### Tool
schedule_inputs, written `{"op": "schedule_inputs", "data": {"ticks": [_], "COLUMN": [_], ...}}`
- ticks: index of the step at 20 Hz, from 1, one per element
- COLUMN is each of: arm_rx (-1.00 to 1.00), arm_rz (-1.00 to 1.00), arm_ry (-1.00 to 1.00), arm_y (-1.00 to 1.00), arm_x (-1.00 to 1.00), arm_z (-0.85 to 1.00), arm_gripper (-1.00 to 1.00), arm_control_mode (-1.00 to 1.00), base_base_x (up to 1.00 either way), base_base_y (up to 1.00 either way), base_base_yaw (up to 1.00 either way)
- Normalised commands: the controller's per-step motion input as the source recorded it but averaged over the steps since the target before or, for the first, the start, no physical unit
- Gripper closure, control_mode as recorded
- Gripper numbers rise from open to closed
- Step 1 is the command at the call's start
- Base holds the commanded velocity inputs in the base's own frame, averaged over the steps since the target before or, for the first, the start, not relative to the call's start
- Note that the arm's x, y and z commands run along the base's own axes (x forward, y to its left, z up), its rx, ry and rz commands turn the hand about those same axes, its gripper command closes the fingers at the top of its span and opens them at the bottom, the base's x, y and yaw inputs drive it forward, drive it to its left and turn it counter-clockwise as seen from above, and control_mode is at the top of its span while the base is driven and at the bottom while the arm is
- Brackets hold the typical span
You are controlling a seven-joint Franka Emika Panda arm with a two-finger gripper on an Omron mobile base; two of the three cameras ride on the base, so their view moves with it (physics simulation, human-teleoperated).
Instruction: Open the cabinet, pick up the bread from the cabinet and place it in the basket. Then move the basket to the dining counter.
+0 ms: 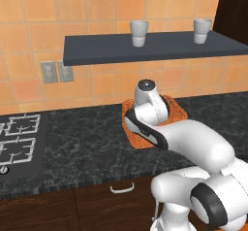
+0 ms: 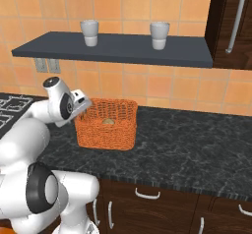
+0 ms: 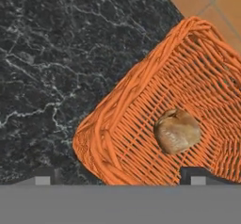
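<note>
The orange woven basket [image 3: 141,124] stands on the black speckled granite counter [image 2: 187,139], near the tiled wall. The bread [image 3: 178,131], a small golden-brown roll, lies on the basket's floor and also peeks over the rim in the right base view [image 2: 108,122]. My gripper [image 3: 120,178] hovers open over the basket's near-left corner, with nothing between its fingertips, one over the counter and one over the basket. The arm hides most of the basket [image 1: 177,109] in the left base view. The dark wood cabinet [image 2: 231,21] at upper right is shut. The dining counter is out of view.
A dark wall shelf [image 2: 118,48] carries two white cups [image 2: 90,33] [image 2: 159,35] above the basket. A gas stove [image 1: 17,142] sits at the counter's left end. Wall outlets [image 1: 57,72] are on the tiles. Drawer handles [image 2: 147,194] run below the counter edge.
</note>
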Motion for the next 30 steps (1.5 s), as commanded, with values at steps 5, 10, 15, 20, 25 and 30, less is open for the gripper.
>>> {"op": "schedule_inputs", "data": {"ticks": [5, 10, 15, 20, 25, 30], "arm_rx": [-0.03, 0.0, 0.0, 0.0, 0.0, 0.0], "arm_rz": [0.0, 0.0, 0.03, 0.08, 0.13, 0.19], "arm_ry": [0.12, 0.12, 0.04, 0.03, 0.0, 0.02], "arm_y": [-0.2, -0.02, 0.0, -0.03, -0.11, -0.39], "arm_x": [0.06, 0.09, 0.12, -0.03, -0.12, -0.22], "arm_z": [-0.56, -0.51, -0.33, -0.64, -0.92, -0.49], "arm_gripper": [-1.0, -1.0, -1.0, -1.0, 1.0, 1.0], "arm_control_mode": [-1.0, -1.0, -1.0, -1.0, -1.0, -1.0], "base_base_x": [0.0, 0.0, 0.0, 0.0, 0.0, 0.0], "base_base_y": [0.0, 0.0, 0.0, 0.0, 0.0, 0.0], "base_base_yaw": [0.0, 0.0, 0.0, 0.0, 0.0, 0.0]}}
